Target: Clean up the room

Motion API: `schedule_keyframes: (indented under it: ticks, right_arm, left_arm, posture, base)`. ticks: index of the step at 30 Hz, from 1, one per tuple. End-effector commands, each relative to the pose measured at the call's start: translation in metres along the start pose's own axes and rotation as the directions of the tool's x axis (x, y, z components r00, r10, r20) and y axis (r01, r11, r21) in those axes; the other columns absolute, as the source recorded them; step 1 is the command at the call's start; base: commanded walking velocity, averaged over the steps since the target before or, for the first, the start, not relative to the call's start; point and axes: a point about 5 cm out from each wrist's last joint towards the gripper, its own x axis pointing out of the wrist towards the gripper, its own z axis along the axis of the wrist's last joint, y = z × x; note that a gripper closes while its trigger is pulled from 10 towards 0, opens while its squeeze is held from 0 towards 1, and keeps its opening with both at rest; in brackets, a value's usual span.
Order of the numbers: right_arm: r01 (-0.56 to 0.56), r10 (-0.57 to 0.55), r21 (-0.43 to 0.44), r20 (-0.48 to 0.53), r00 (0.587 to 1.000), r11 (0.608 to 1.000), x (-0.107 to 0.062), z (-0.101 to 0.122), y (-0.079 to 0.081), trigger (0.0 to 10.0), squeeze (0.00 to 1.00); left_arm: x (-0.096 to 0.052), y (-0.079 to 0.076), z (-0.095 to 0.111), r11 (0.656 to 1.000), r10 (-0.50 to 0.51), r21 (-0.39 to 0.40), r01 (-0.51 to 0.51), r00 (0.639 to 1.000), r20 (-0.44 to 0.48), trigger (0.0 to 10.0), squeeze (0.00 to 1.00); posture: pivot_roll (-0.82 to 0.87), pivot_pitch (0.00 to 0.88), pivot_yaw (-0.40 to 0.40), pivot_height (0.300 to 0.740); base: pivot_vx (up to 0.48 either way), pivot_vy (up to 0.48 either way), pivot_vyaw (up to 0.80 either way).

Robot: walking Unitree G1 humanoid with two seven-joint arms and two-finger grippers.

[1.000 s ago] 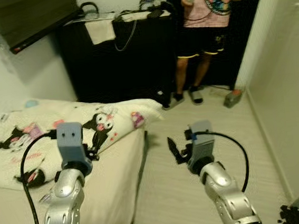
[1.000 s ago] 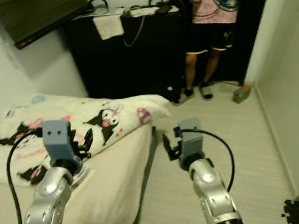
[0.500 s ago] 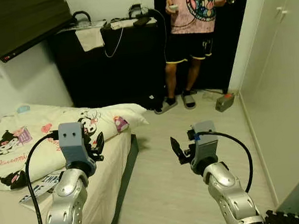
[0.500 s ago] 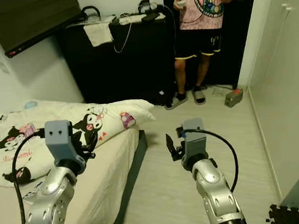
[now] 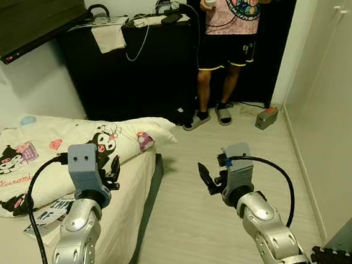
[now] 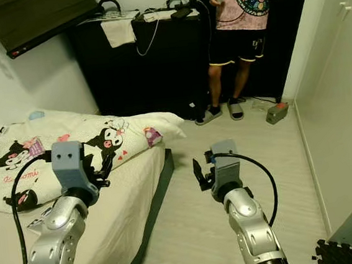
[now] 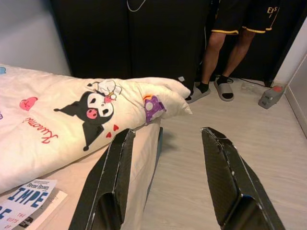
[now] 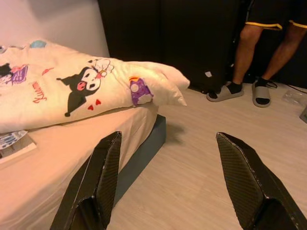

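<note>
A bed (image 5: 145,191) with a peach sheet stands at the left, and a cream duvet (image 5: 53,156) printed with cartoon figures lies rumpled across it. A printed booklet (image 5: 47,216) lies on the sheet under the duvet's near edge, and it is also in the left wrist view (image 7: 24,203). My left gripper (image 5: 112,172) is raised over the bed's near corner, open and holding nothing (image 7: 168,132). My right gripper (image 5: 208,177) hovers over the pale wood floor (image 5: 198,230) beside the bed, open and holding nothing (image 8: 169,136).
A black dresser (image 5: 138,67) with a towel (image 5: 108,37) and cables on top stands at the back. A person (image 5: 232,33) stands in the dark doorway. A small grey box (image 5: 264,118) lies on the floor. White wardrobe doors (image 5: 340,91) line the right. A TV (image 5: 28,21) hangs at the upper left.
The whole picture has shifted as the camera turned and steadied. Both arms keep the same raised pose with fingers open. The person stays in the doorway.
</note>
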Motion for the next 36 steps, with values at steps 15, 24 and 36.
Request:
schedule_keyframes:
  ticks: [15, 24, 36]
  right_arm:
    - [-0.014, 0.014, -0.023, -0.001, 1.000, 1.000, 0.0008, 0.0000, 0.0030, 10.0, 0.00]
    - [-0.012, 0.012, -0.027, -0.001, 1.000, 1.000, 0.0006, 0.0004, 0.0029, 10.0, 0.00]
    - [-0.010, 0.010, -0.027, 0.000, 1.000, 1.000, 0.0008, 0.0011, 0.0020, 10.0, 0.00]
  left_arm:
    - [-0.0018, 0.0030, -0.0016, 1.000, 0.013, 0.028, -0.013, 1.000, -0.001, 10.0, 0.00]
    - [-0.0014, 0.0028, -0.0019, 0.999, 0.013, 0.032, -0.012, 1.000, -0.005, 10.0, 0.00]
    - [-0.0020, 0.0035, -0.0039, 0.999, 0.018, 0.036, -0.018, 1.000, -0.012, 10.0, 0.00]
  posture:
    - [-0.07, 0.013, 0.025, 0.740]
    - [-0.07, 0.016, 0.025, 0.740]
    - [-0.07, 0.019, 0.025, 0.740]
  base:
    - [0.000, 0.000, 0.64]
    - [0.000, 0.000, 0.80]
    - [0.000, 0.000, 0.80]
